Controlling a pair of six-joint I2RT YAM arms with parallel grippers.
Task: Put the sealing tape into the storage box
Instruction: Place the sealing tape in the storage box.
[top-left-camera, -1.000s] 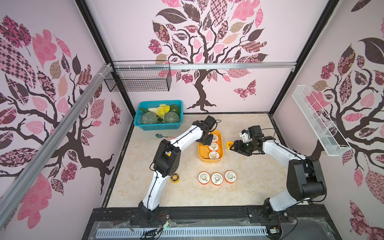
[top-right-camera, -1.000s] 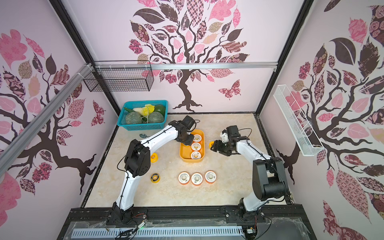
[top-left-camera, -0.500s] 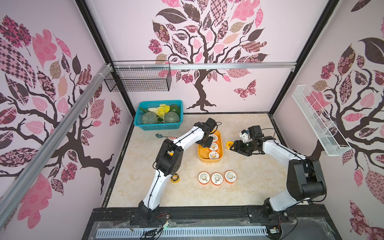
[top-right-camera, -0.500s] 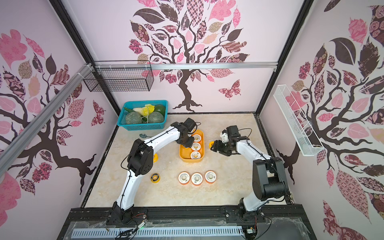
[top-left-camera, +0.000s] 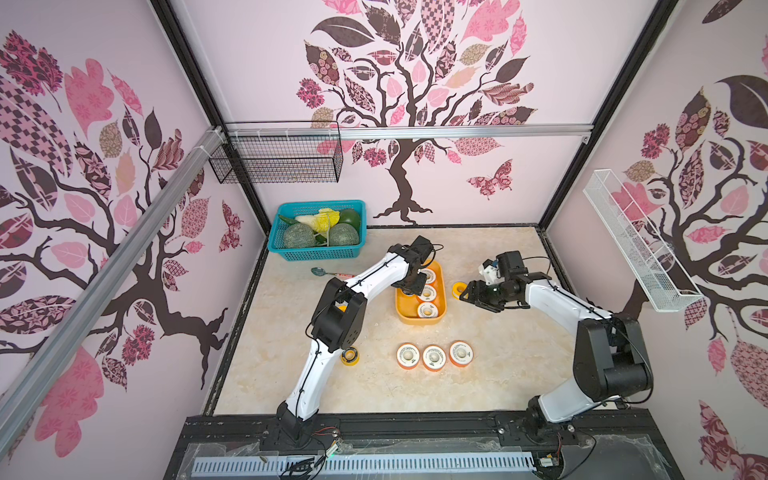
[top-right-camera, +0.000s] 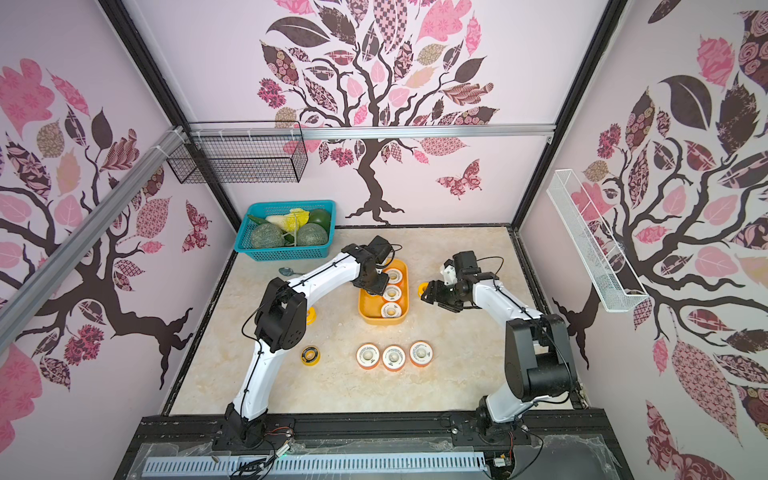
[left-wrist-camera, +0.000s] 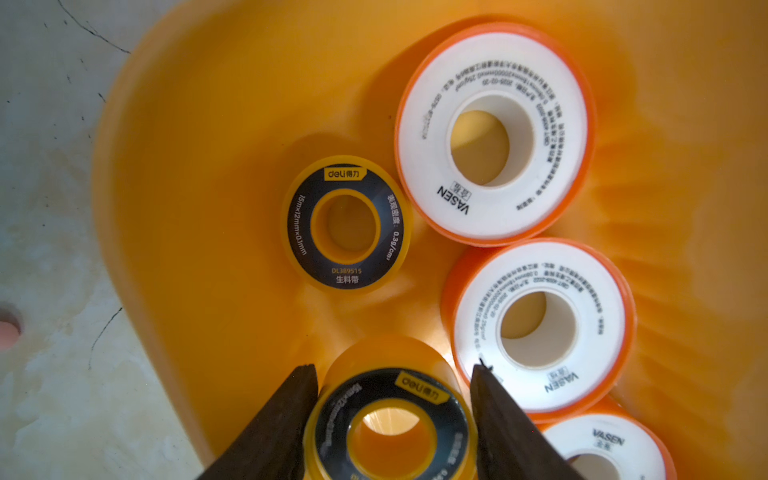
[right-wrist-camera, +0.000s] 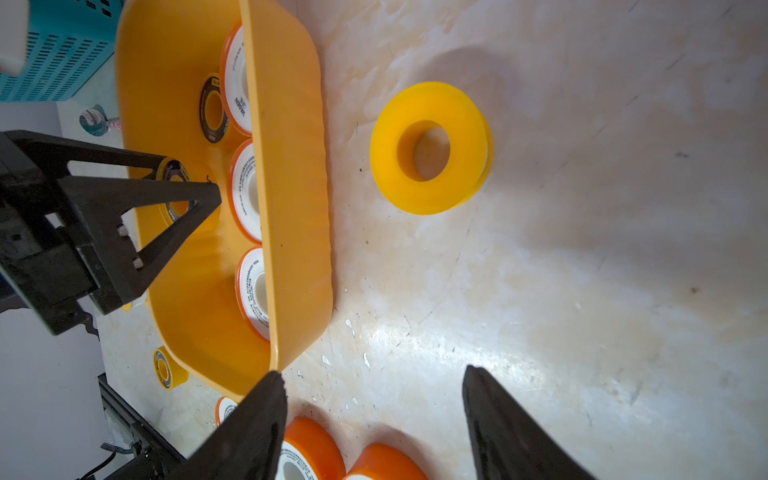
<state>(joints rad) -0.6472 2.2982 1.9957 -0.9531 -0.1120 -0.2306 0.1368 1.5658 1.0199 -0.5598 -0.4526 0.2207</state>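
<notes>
Nudged the left arm (top-left-camera: 374, 277) only slightly since a second ago, keeping its hand inside the same box; left the right arm (top-left-camera: 557, 302) unmoved.

Working over a pale marbled tabletop (top-left-camera: 519, 374). Near its middle, a shallow yellow-orange rectangular plastic storage box (top-left-camera: 420, 321).

Reaching down into that box with the left hand (left-wrist-camera: 392, 370): partly spread, fingers (left-wrist-camera: 282, 428) set against both sides of a small yellow black-faced spool (left-wrist-camera: 390, 424) of sealing tape, letting go of it face up. Cannot tell if resting on the box floor or hanging just above.

Hovering just outside the box's long wall with the right hand (right-wrist-camera: 372, 372): spread wide, released, holding nothing.

Lying flat in the box: three orange-rimmed white-faced spools (left-wrist-camera: 494, 133) in a line along one long wall. Nearer the front edge, three more orange-rimmed spools (top-left-camera: 434, 357) side by side in a row.

Flat on the tabletop, just beside the box and ahead of the right hand, a plain yellow spool (right-wrist-camera: 432, 149). Half hidden behind the left elbow, another yellow spool (top-right-camera: 311, 313).

Then a second black-faced spool (left-wrist-camera: 349, 224) flat on the box floor just beside the orange-rimmed line, and a third black-faced spool (top-left-camera: 350, 355) on the tabletop by the left arm.
</notes>
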